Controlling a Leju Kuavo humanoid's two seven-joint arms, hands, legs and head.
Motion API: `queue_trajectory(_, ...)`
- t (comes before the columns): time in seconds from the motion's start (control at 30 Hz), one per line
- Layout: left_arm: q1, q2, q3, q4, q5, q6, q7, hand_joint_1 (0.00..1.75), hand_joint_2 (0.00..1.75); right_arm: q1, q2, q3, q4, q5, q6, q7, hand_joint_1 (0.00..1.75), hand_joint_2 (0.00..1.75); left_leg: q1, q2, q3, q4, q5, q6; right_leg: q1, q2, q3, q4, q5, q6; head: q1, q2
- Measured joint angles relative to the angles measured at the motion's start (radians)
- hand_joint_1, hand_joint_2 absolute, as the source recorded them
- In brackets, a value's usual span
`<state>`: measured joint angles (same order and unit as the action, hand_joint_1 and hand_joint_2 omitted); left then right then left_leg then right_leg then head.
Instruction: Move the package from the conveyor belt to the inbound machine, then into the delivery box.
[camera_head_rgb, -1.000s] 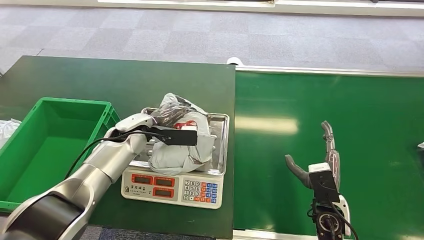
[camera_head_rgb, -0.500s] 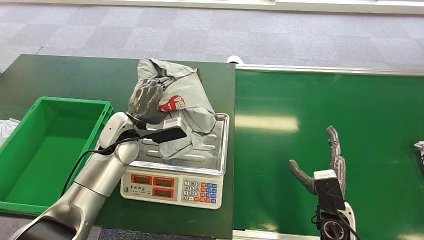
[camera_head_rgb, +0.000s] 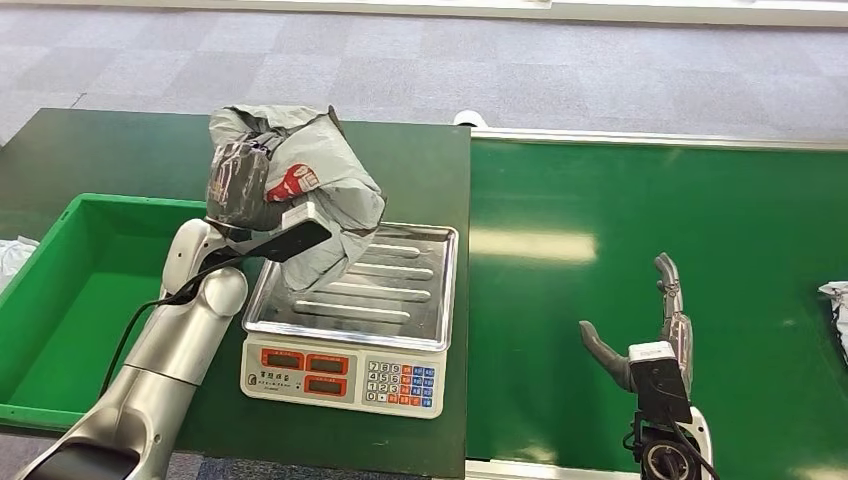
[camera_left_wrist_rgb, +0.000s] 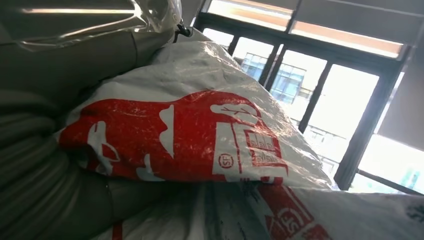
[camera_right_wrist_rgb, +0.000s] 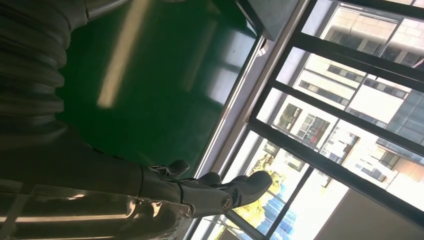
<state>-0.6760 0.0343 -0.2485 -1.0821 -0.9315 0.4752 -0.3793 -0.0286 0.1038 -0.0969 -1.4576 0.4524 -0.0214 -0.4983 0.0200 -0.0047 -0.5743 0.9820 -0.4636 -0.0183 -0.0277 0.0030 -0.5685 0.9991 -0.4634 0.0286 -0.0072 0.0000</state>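
Here the left hand (camera_head_rgb: 240, 190) holds the package (camera_head_rgb: 320, 190) above the scale (camera_head_rgb: 345, 345).

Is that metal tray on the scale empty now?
Empty: the scale's tray shows bare ribbed metal, while the left hand holds the grey package above it.

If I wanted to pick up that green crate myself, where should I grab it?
By the thick rim along the top, probably one hand on each short end. The crate is open-topped and sits flat on the table, so its walls offer nothing else to hook fingers under.
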Motion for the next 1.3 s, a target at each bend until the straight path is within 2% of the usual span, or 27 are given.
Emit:
queue_trajectory(0.2,0.000,0.032,0.124,0.043,0.054,0.024,-0.002,1.75,1.75,0.000,0.003,0.000,0.000,0.000,0.000,0.000,0.00,1.75,0.000,0.002,0.000,0.000,0.000,0.000,0.001,0.001,-0.001,0.000,0.000,0.000,0.000,0.000)
queue_trajectory(0.37,-0.006,0.059,0.253,0.154,0.055,0.122,0.030,1.75,1.75,0.000,0.005,0.000,0.000,0.000,0.000,0.002,0.00,1.75,0.001,0.002,0.000,0.000,0.000,0.000,0.001,0.001,-0.001,0.001,0.000,0.000,0.000,0.000)
queue_trajectory(0.57,0.000,0.087,0.403,0.241,0.150,0.159,-0.024,1.75,1.75,-0.001,0.006,0.002,0.000,-0.006,0.000,0.004,0.00,1.75,0.000,0.002,-0.001,0.000,0.000,0.000,0.001,0.001,-0.002,0.001,0.000,0.000,0.000,0.000)
queue_trajectory(0.87,0.034,0.113,0.523,0.257,0.122,0.213,0.011,1.75,1.75,-0.006,0.008,0.008,0.001,-0.007,0.000,0.005,0.00,1.75,0.001,0.002,-0.002,0.000,0.000,0.000,0.001,0.002,-0.003,0.001,0.000,0.000,0.000,0.000)
queue_trajectory(1.07,0.058,0.116,0.600,0.232,0.041,0.219,0.021,1.75,1.75,-0.007,0.009,0.010,0.001,-0.011,0.000,0.007,0.00,1.75,0.000,0.003,-0.003,0.000,0.000,0.000,0.001,0.002,-0.003,0.001,0.000,0.000,0.000,0.000)
queue_trajectory(1.3,0.068,0.116,0.636,0.220,0.008,0.219,0.041,1.75,1.75,-0.007,0.012,0.010,0.001,-0.012,0.000,0.008,0.00,1.75,0.000,0.002,-0.003,0.000,0.000,0.000,0.001,0.001,-0.003,0.001,0.000,0.000,0.000,0.000)
